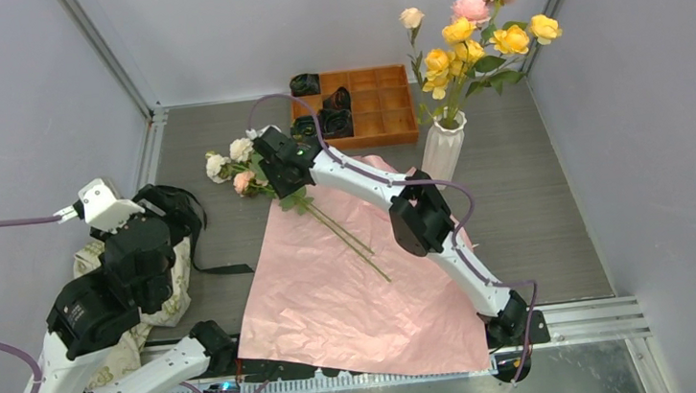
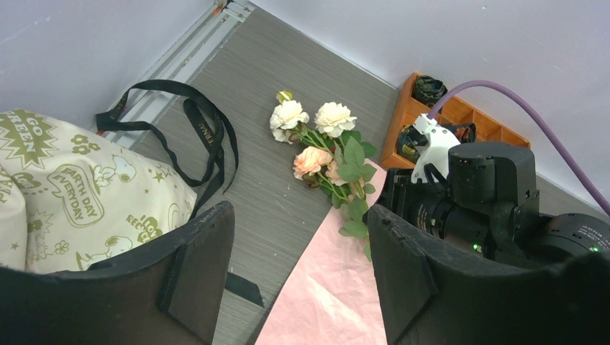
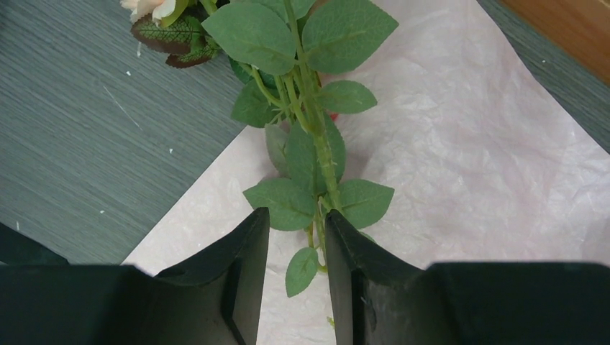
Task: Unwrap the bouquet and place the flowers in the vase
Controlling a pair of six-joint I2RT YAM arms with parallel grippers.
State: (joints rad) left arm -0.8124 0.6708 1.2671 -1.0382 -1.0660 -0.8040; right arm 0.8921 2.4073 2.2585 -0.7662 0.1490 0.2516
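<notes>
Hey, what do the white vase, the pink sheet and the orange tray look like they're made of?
White vase: probably glazed ceramic, going by its smooth white ribbed body.
Pink sheet: thin matte paper, tissue-like, covered in fine creases and wrinkles.
Orange tray: rigid, with a flat orange-brown finish and thin dividers. It could be wood or plastic, and no grain is visible to settle it.

Crinkled, matt pink paper (image 1: pixel 335 304)

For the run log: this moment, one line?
right fingers: astride rose stems on pink paper, grip unclear | left fingers: open | vase: holds roses
</notes>
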